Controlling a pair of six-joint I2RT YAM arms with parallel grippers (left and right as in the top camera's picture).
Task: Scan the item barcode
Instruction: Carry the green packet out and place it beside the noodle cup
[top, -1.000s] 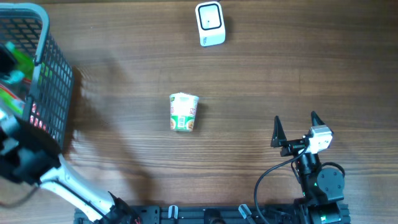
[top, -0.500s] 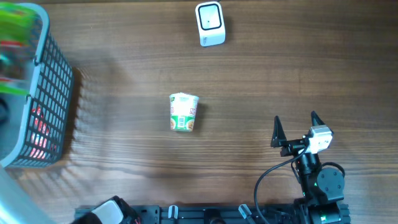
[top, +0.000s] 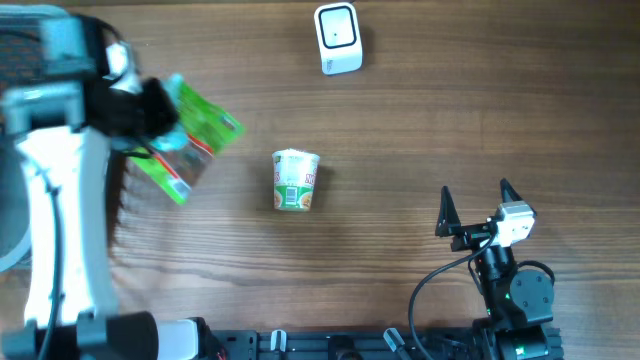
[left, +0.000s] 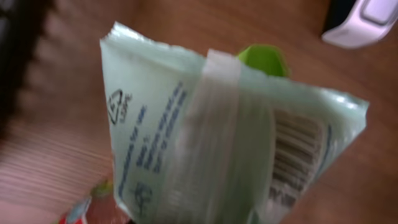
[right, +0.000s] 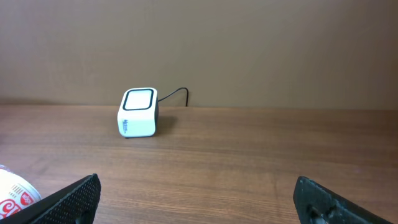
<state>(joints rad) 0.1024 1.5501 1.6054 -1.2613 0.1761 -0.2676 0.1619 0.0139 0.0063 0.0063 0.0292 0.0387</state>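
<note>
the left gripper (top: 160, 118) is pinched tight on the green packet (top: 188, 138), which hangs in the air over the table's (top: 450, 90) 9 to 10 o'clock side in the overhead view, well apart from the scanner (top: 337, 38) at 12 o'clock. the step in hand reads as the carry to the table beside the cup, to set the packet down, with the scan itself not yet done. in the left wrist view the packet's pale back fills the frame, its barcode (left: 288, 155) sits toward 4 o'clock on the panel beside the centre seam, and a corner of the scanner shows at 1 o'clock. to do this well, i would take the packet to the clear table beside the cup (top: 295, 180) at the centre so nothing brushes it, and for the later scan turn the wrist until the striped panel, not the green printed face, looks at the scanner's window. the film looks limp and glossy, so it likely sags and glares; hold it flat, near the window but not touching, and pause there instead of sweeping past. how much of its edge the fingers have i cannot tell. the right gripper (top: 474, 190) stands spread wide and holds nothing at 4 o'clock, well clear of the path.
</note>
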